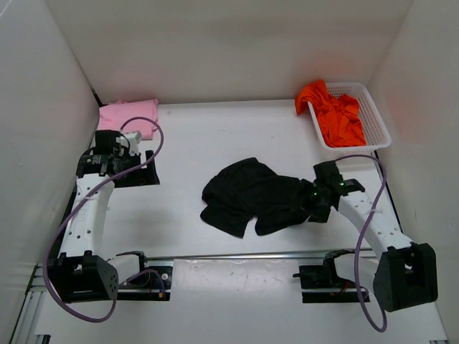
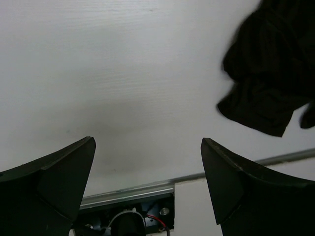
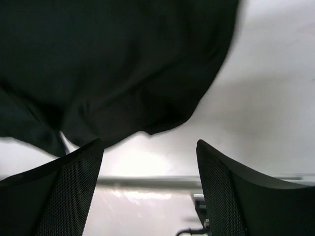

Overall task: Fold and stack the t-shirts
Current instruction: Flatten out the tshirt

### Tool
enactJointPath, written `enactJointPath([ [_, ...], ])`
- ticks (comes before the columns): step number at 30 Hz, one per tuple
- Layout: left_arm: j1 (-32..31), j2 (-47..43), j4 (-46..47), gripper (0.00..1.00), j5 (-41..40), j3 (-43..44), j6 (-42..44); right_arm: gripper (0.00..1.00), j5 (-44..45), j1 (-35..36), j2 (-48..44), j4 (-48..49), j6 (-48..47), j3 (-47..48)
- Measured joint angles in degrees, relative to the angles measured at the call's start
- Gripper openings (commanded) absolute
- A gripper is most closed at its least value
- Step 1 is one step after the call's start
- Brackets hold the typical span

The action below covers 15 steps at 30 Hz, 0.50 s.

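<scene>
**Black t-shirt** (image 1: 251, 195), mid-table: soft matt cloth, crumpled. **Pink t-shirt** (image 1: 129, 116), far left corner: smooth matt cloth. **Orange-red t-shirt** (image 1: 336, 115): creased matt cloth, partly in a white plastic mesh basket (image 1: 376, 118), far right corner. **Table** (image 1: 201, 136): white, matt, smooth. **Rail** (image 1: 244, 255), near edge: bare shiny metal. **Right gripper** (image 3: 150, 142), fingers (image 3: 69, 196): matt black plastic, finely dimpled inner faces.

The top view overlooks the whole table (image 1: 215, 136); both wrist views look closely past their fingers (image 2: 49, 182), sharing the black t-shirt (image 1: 251, 193).
</scene>
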Motion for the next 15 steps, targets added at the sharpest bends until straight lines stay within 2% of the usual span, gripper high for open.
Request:
enactJointPath([
  [2,-2.84,0.76,-0.90,1.00,1.05,-0.50,-0.04,0.75,-0.26,5.75,-0.28,0.11,2.16,-1.97],
  [5,-11.10,4.42,-1.03,1.00,1.46,-0.57,-0.09,0.75,-0.63,11.63,0.42,1.51,5.09,-3.61],
  [8,-20.72,9.86,0.17,1.00,0.39,-0.68,-0.02,0.81,-0.55,14.56,4.50,4.48,7.15,-3.65],
  [12,-30.77,17.33,4.28,1.00,-3.21,-0.90,0.04,0.82,-0.46,15.82,11.93,8.44,9.31,-3.54],
  [15,-33.97,23.34,7.98,1.00,-5.09,-0.81,0.04,0.71,-1.25,16.11,15.45,9.38,11.15,-1.29],
])
